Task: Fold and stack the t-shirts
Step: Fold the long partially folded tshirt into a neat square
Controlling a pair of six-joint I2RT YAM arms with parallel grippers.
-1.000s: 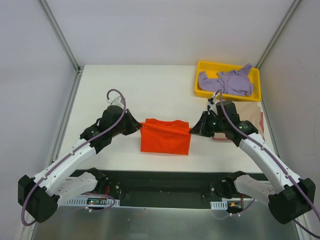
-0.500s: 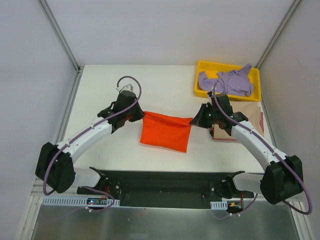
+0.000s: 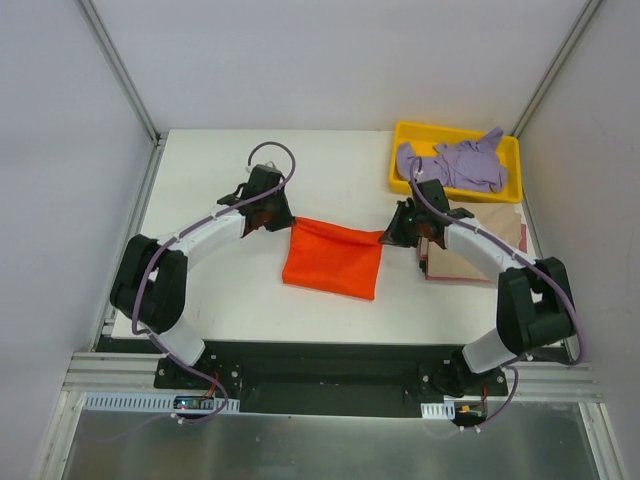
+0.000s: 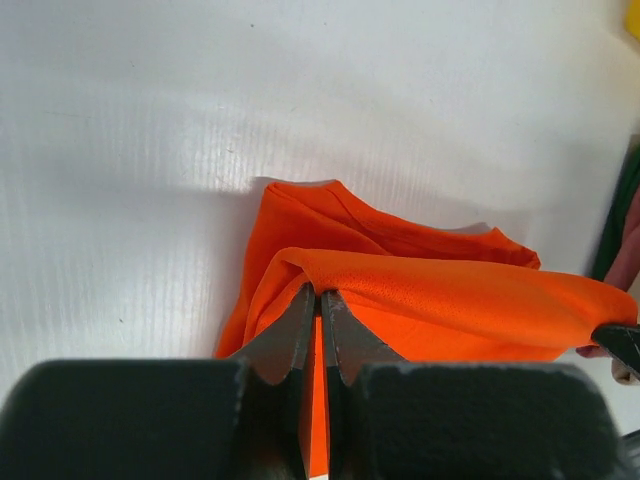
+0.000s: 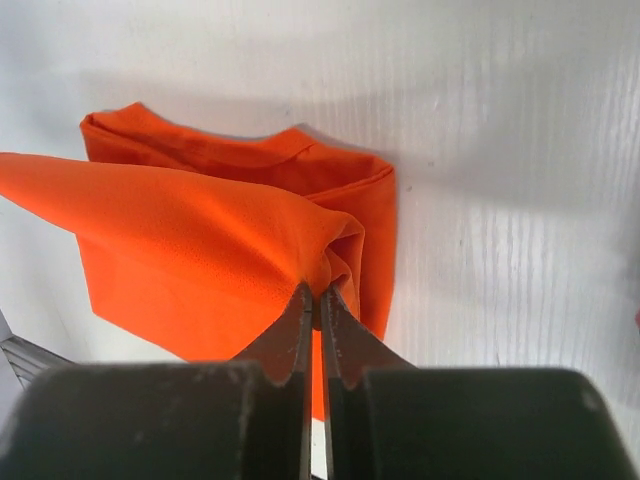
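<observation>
Cloth of the bright orange-red short-sleeved t-shirt (image 3: 333, 258) is seen folded near the middle of the white bench (image 3: 330, 170). Its far edge is raised and drawn taut between two claws, while its near part rests on the surface. At the shirt's far left corner, the left arm's black two-finger claw (image 4: 318, 292) is closed on a pinch of the orange fabric, the fingers nearly meeting over the fold. At the shirt's far right corner, the right arm's black claw (image 5: 315, 292) is likewise clamped on a bunched corner of the same fabric. Under the lifted layer, a lower layer with a collar edge is shown lying on the bench in both wrist views. Just to the right of the orange-red shirt, a tan-beige t-shirt (image 3: 455, 266) is laid flat, partly covered by the right arm. Farther right and beyond the orange-red shirt, a crumpled lavender-purple t-shirt (image 3: 460, 165) is held in a yellow plastic tray (image 3: 455, 128).
</observation>
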